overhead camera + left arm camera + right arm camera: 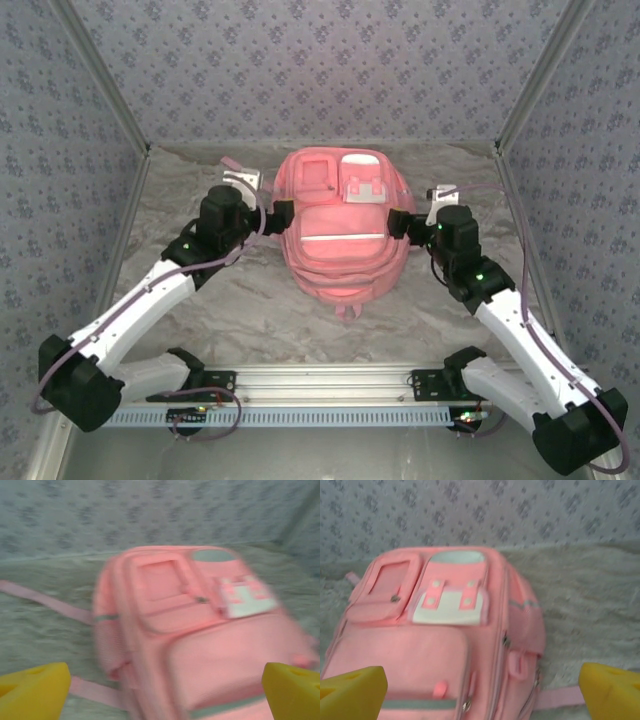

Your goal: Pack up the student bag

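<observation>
Pink soft fabric with white trim: student bag (343, 235), top external view. Lies front-up on the marbled table (250, 310), toward the back, between the two arms. Left gripper (281, 214) sits just beside the bag's left flank and right gripper (398, 224) just beside its right flank; contact with the fabric cannot be told from above. Left wrist view, blurred: student bag (200, 645) ahead, front pockets and white patch (245, 597) uppermost, two pink straps (45, 602) trailing off across the table. Yellow fingers (35, 692) of the left gripper (164, 692) stand wide apart at the lower corners, clamped on nothing. Right wrist view: student bag (420, 645) ahead, its front pockets in view and its side panel with a small loop (517, 662) to the right, a strap (560, 697) running out beneath. Yellow fingers (352, 690) of the right gripper (482, 690) likewise stand wide apart, holding nothing. Whether the main compartment is open or zipped cannot be told. Step in hand, as judged: two-armed handling of the bag itself, one arm at each side, no hold on either flank yet. Next move, as judged: calls for both pairs of jaws to close together on a fold, strap or loop, evenly, since limp fabric will likely sag or slide under a one-sided pull.
</observation>
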